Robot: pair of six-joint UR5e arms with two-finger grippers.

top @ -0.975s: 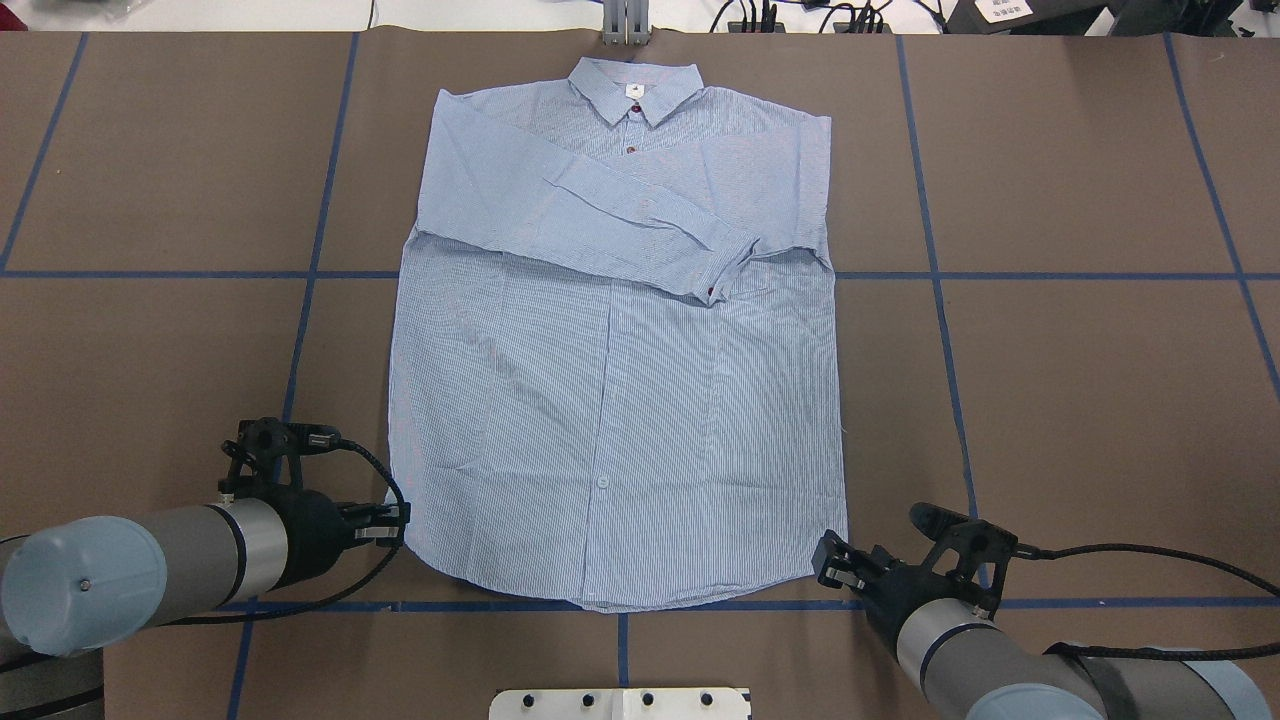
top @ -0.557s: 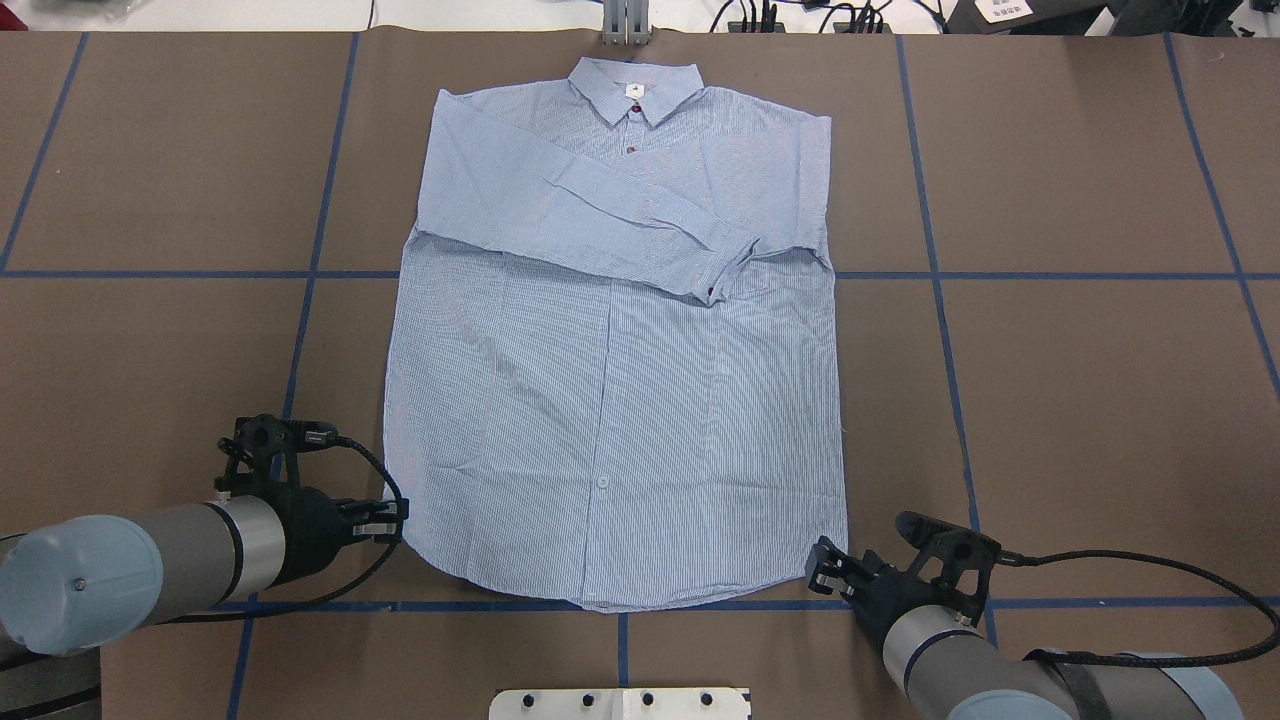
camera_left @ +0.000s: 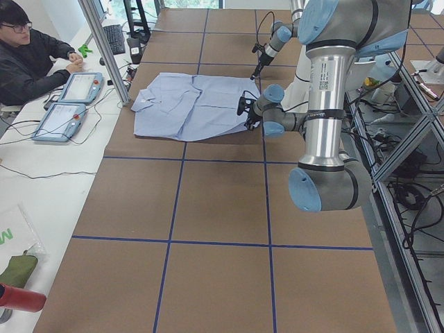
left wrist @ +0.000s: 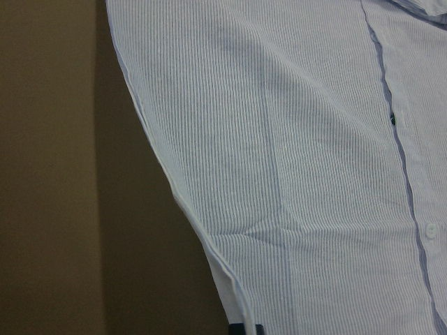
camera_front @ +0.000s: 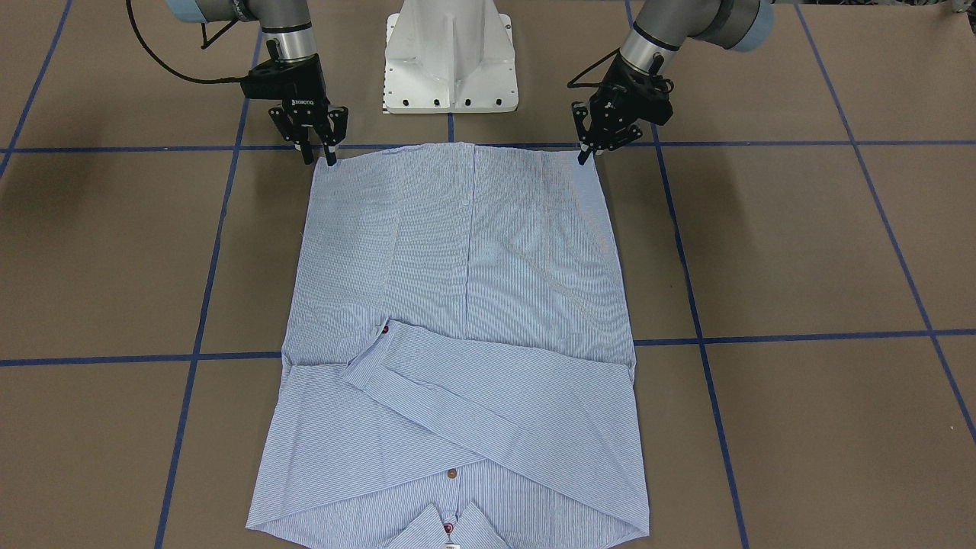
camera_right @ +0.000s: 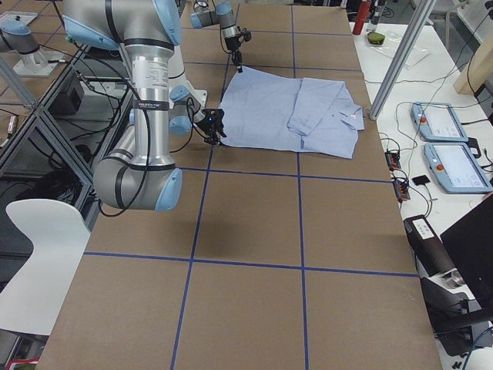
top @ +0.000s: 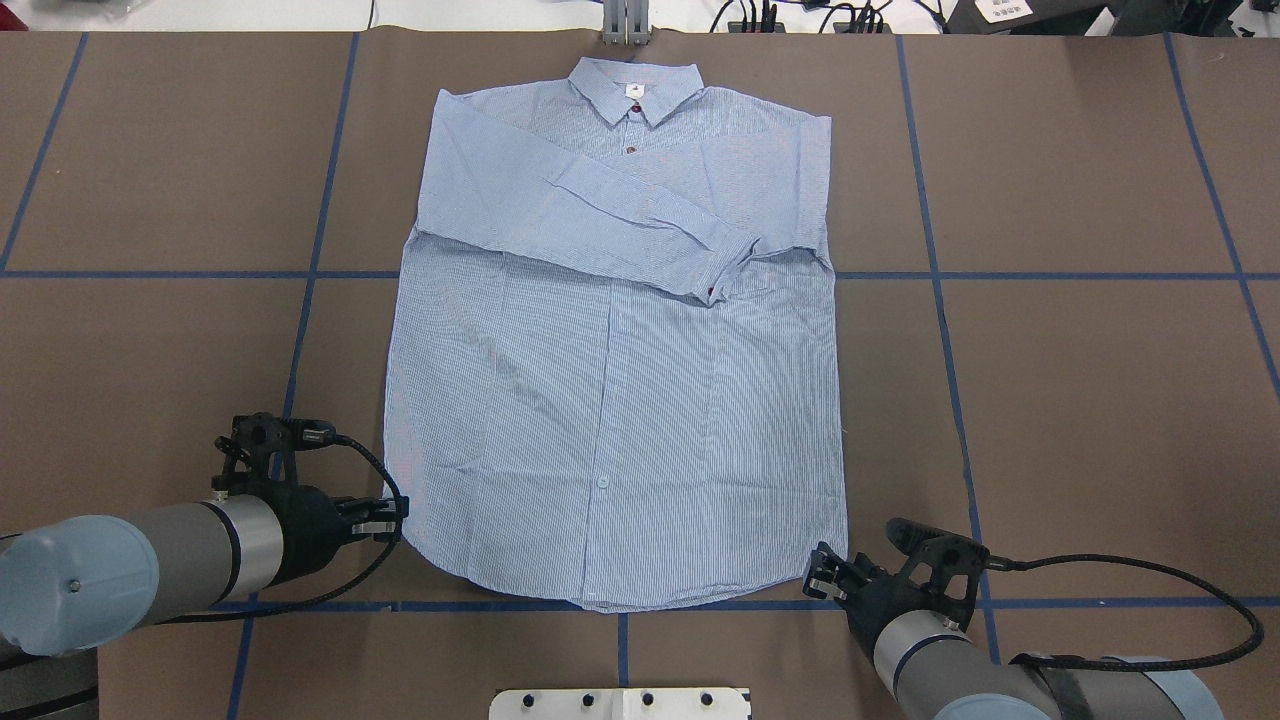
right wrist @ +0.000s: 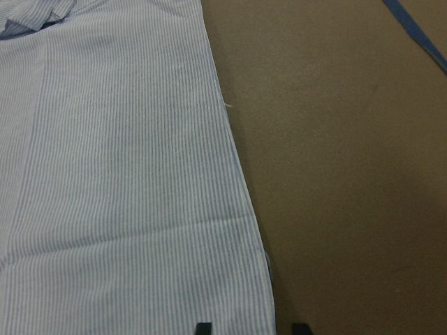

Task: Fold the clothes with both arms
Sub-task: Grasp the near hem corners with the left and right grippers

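Note:
The light blue striped shirt (top: pixel 610 400) lies flat on the brown table, collar at the far side and one sleeve folded across the chest. It also shows in the front view (camera_front: pixel 465 252). My left gripper (top: pixel 392 518) is at the hem's left corner. In the left wrist view its fingertips (left wrist: pixel 237 328) stand close together on the hem edge. My right gripper (top: pixel 822 577) is at the hem's right corner. It is open, and its fingertips (right wrist: pixel 202 326) stand apart on either side of the hem corner. Both also show in the front view: left (camera_front: pixel 585 152), right (camera_front: pixel 319 156).
The white pedestal base (camera_front: pixel 450 61) stands just behind the hem between the arms. Blue tape lines (top: pixel 940 300) cross the brown table cover. A grey post (top: pixel 625 25) stands at the far edge. An operator (camera_left: pixel 28 55) sits by tablets beyond the collar end.
My right gripper has lowered toward the table at the hem's right corner. My left gripper has shifted only slightly. The shirt's left side shows a new faint diagonal wrinkle.

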